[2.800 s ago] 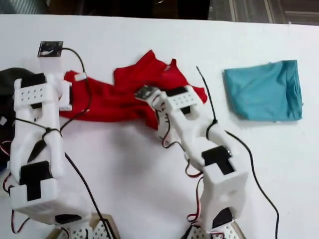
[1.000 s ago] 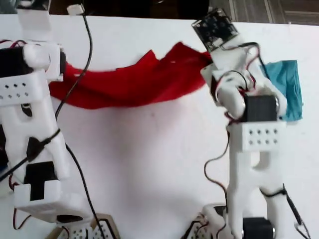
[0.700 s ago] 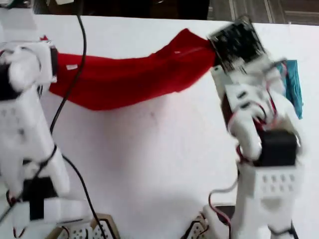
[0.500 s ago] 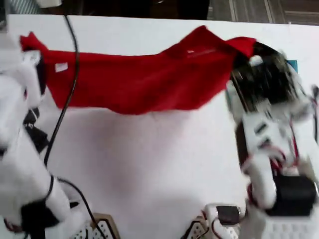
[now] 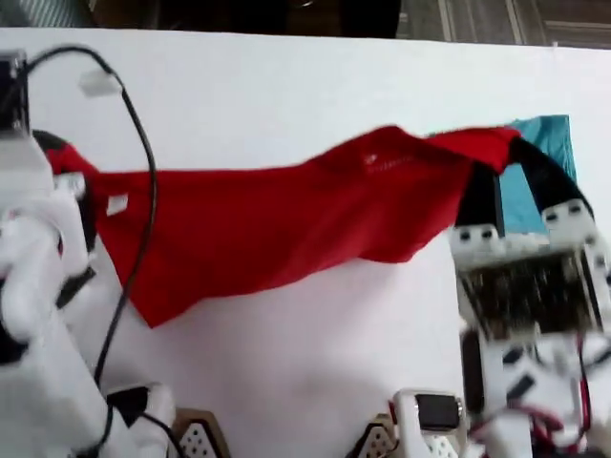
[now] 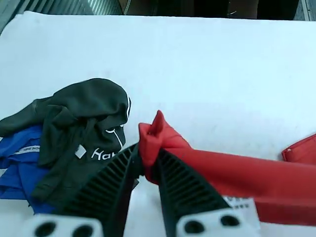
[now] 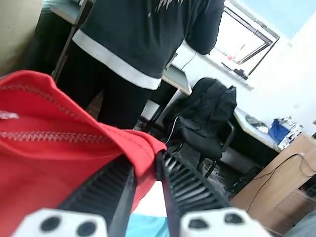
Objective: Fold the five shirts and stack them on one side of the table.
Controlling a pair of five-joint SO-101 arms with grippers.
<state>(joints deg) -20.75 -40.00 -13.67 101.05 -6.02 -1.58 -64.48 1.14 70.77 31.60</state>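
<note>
Red shirt (image 5: pixel 286 219): held stretched between my two pincers. In the high view it runs from the left edge to the upper right. Most of it is off the bench (image 5: pixel 286 86), and the lower hem sags toward the lower left of centre. I cannot tell whether that hem touches the surface.

Left pincer (image 6: pixel 147 160): closed on a bunched corner of the red cloth, with a small tuft sticking out past the fingertips.

Right pincer (image 7: pixel 145 165): closed on a stitched hem edge at the opposite end.

Reading: I grip the two far ends so the cloth's own weight pulls it out of its crumple. It could then be laid down flat, ready for the first fold.

Teal shirt (image 5: pixel 549 134): folded, at the upper right of the high view, partly covered by my right pincer and the red end. I take it as the start of the stack, so the pile belongs on that side.

Black shirt (image 6: pixel 84 113) and blue shirt (image 6: pixel 19 153): an unfolded heap near my left pincer, black lying over blue, presumably waiting their turn.

Risk: if I lower the right end where it hangs, it may drag across the teal shirt.
</note>
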